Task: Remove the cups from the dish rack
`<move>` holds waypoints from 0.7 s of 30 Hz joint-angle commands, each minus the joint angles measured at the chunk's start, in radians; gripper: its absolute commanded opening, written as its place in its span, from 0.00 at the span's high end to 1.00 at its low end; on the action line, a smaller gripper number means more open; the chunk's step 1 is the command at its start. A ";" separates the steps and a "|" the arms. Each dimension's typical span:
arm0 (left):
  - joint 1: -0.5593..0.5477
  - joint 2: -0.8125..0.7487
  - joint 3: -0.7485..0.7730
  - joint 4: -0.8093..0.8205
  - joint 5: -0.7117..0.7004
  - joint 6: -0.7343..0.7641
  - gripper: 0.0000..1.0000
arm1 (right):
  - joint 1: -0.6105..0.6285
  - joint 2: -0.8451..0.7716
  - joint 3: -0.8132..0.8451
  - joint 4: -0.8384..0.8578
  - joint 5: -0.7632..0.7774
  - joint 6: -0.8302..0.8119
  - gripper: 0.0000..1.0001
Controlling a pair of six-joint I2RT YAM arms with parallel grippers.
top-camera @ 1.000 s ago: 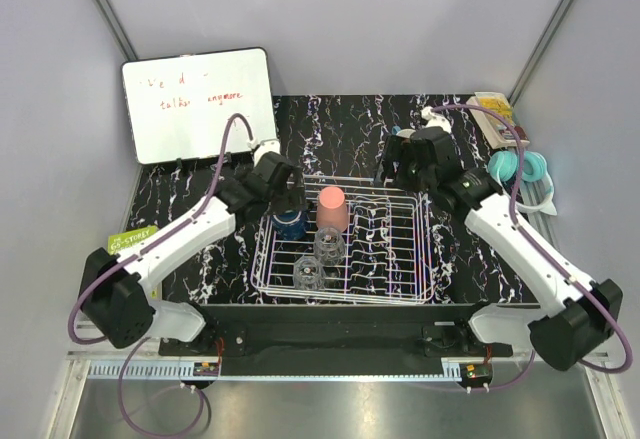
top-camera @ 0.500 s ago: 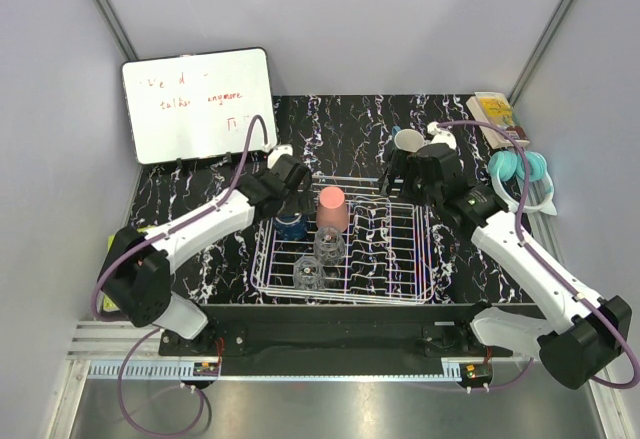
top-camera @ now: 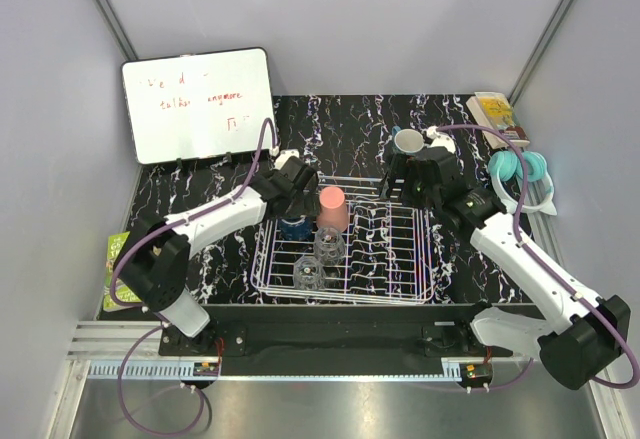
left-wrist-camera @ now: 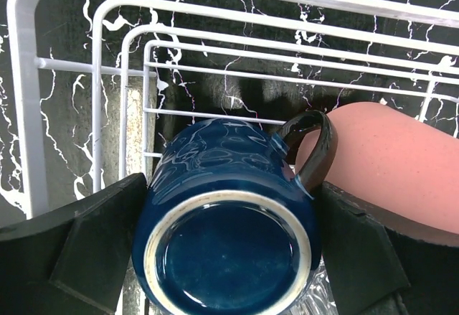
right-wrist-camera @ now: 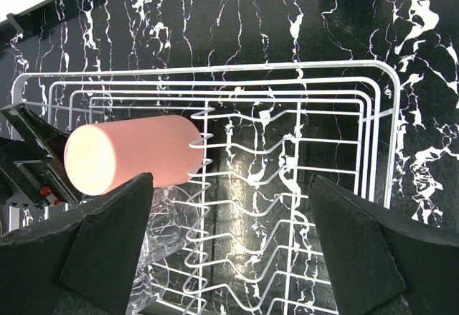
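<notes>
The white wire dish rack [top-camera: 400, 295] sits mid-table. Inside its left part an upside-down dark blue cup [top-camera: 292, 225] stands beside a salmon-pink tumbler [top-camera: 332, 207], with two clear glass cups [top-camera: 328, 244] [top-camera: 309, 274] nearer me. My left gripper [top-camera: 297, 197] is open over the rack's back-left corner. In the left wrist view its fingers [left-wrist-camera: 93, 250] flank the blue cup [left-wrist-camera: 229, 229], handle toward the pink tumbler [left-wrist-camera: 401, 164]. My right gripper [top-camera: 415, 184] hangs open above the rack's back rim [right-wrist-camera: 215, 71], nothing between its fingers [right-wrist-camera: 366, 250]. A teal mug [top-camera: 407, 142] stands on the table behind it.
A whiteboard [top-camera: 200, 104] leans at the back left. Teal headphones [top-camera: 520, 169] and a yellow box [top-camera: 495, 114] lie at the right edge, a green packet [top-camera: 118, 259] at the left edge. Upright prongs [right-wrist-camera: 287, 186] fill the rack's right half.
My left gripper has swung right and down over the dark blue cup. My right gripper has drawn back from the teal mug toward the rack; the mug now stands uncovered.
</notes>
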 commanded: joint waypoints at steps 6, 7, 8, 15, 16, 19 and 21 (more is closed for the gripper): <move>0.008 -0.025 -0.028 0.013 -0.005 -0.001 0.75 | 0.006 -0.028 -0.018 0.054 0.000 0.011 0.05; 0.007 -0.027 -0.023 0.007 -0.008 0.001 0.86 | 0.006 -0.031 -0.019 0.055 -0.002 0.011 0.05; 0.008 -0.028 -0.014 -0.009 -0.013 0.002 0.94 | 0.008 -0.031 -0.019 0.057 -0.002 0.014 0.06; 0.005 -0.118 0.021 -0.092 -0.053 0.015 1.00 | 0.008 -0.038 -0.019 0.058 -0.011 0.014 0.07; 0.005 -0.131 0.043 -0.101 -0.049 0.018 1.00 | 0.008 -0.042 -0.018 0.058 -0.017 0.014 0.07; 0.005 -0.188 0.096 -0.151 -0.049 0.033 1.00 | 0.008 -0.057 -0.015 0.060 -0.039 0.000 0.07; 0.005 -0.224 0.122 -0.177 -0.057 0.053 1.00 | 0.008 -0.070 -0.013 0.060 -0.042 -0.004 0.07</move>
